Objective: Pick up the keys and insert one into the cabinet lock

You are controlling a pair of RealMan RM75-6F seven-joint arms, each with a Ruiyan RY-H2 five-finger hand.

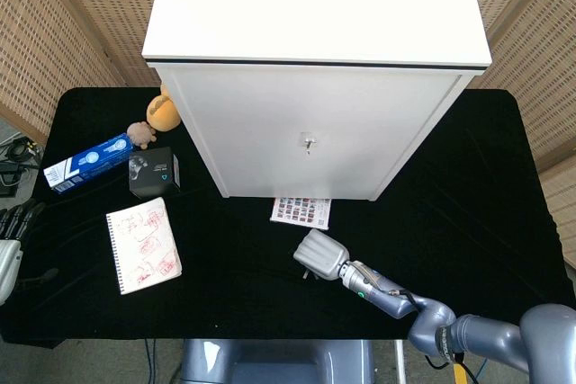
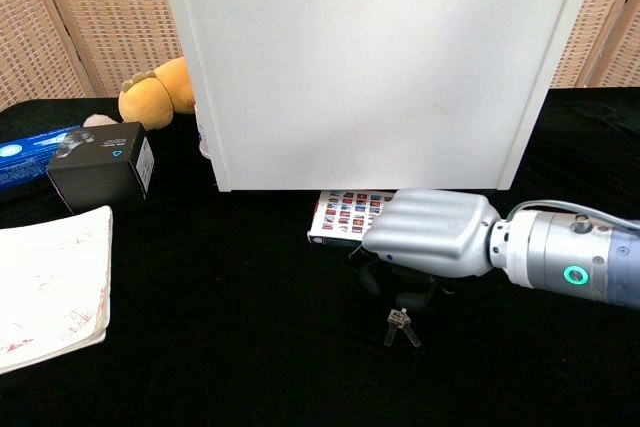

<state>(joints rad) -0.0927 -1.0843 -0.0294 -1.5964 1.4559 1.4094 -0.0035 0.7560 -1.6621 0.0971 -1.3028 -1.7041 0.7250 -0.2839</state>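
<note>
Covering the keys [image 2: 402, 325] in the head view, the right robot hand [image 2: 430, 235] hides most of them there; the chest view shows them more fully, lying flat on the surface [image 1: 225, 276] just under its fingertips [image 2: 412, 295]. Whether those dark fingertips touch the keys is hard to make out. The fingers are curled downward and somewhat apart, with nothing visibly clamped. Behind the hand lies a card pack [image 2: 350, 215], partly hidden by the knuckles, and past that stands the cabinet [image 1: 315, 69], its lock [image 1: 309, 141] small in the door. The left robot hand [image 1: 11, 236] is cut off at the far left edge, but it is visibly open and empty. Bare black cloth lies to the right hand's left, up to the notebook [image 1: 142, 245].
</note>
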